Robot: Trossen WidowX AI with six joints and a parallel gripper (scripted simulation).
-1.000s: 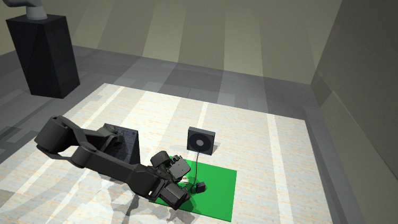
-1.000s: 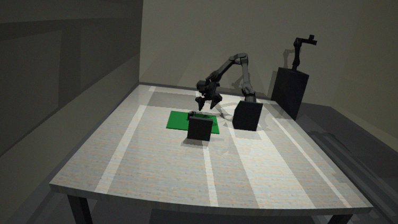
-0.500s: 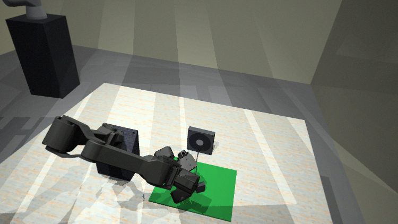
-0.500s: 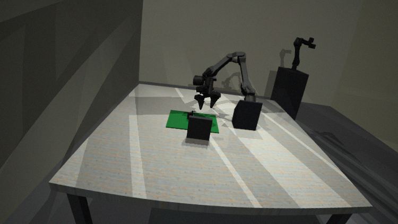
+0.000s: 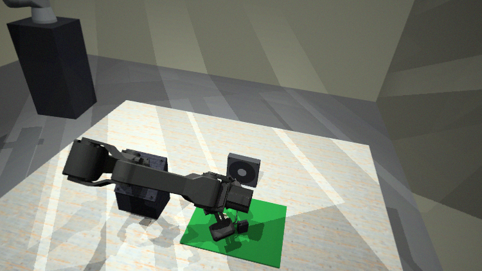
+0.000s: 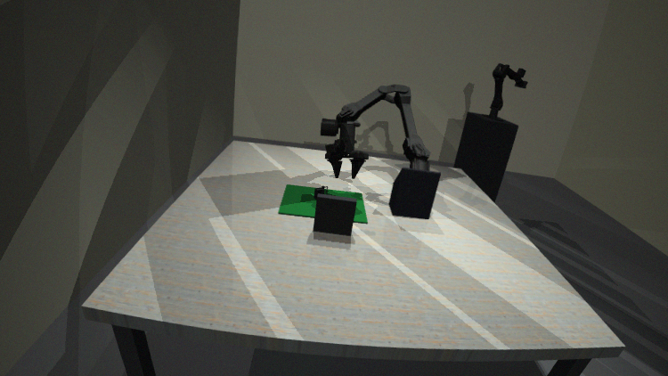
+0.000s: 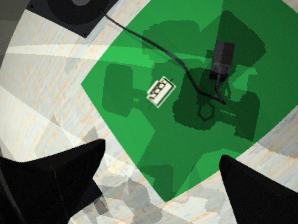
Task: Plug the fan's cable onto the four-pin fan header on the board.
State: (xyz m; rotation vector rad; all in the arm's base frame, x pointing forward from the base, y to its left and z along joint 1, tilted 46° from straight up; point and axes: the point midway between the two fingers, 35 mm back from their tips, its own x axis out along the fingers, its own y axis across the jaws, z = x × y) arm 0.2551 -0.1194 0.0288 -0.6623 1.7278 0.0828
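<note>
Arm (image 5: pixel 161 178) (image 6: pixel 408 118): dark grey | wrist: blocky | jaws (image 5: pixel 226 232) (image 6: pixel 346 176): black, tapered

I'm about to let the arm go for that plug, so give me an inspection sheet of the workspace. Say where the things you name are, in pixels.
Surface: pale table (image 5: pixel 303 174) (image 6: pixel 280 280), streaked with light and shadow.
Job's things: green board (image 5: pixel 269 249) (image 6: pixel 294 205) (image 7: pixel 135 135) bears the white header (image 7: pixel 161 91); black plug (image 5: pixel 242 227) (image 7: pixel 222 60) lies on it; fan (image 5: pixel 241 171) (image 6: pixel 335 215) stands beside the board.
Clutter: nothing seen.
Gripper (image 6: pixel 346 177) (image 7: pixel 164 153): open, above the board, holding nothing.
Cables: fan's cable (image 7: pixel 170 52), bent near the plug.
Surroundings: second arm (image 6: pixel 498 91) on a dark pedestal (image 5: pixel 57 67) (image 6: pixel 485 149).
</note>
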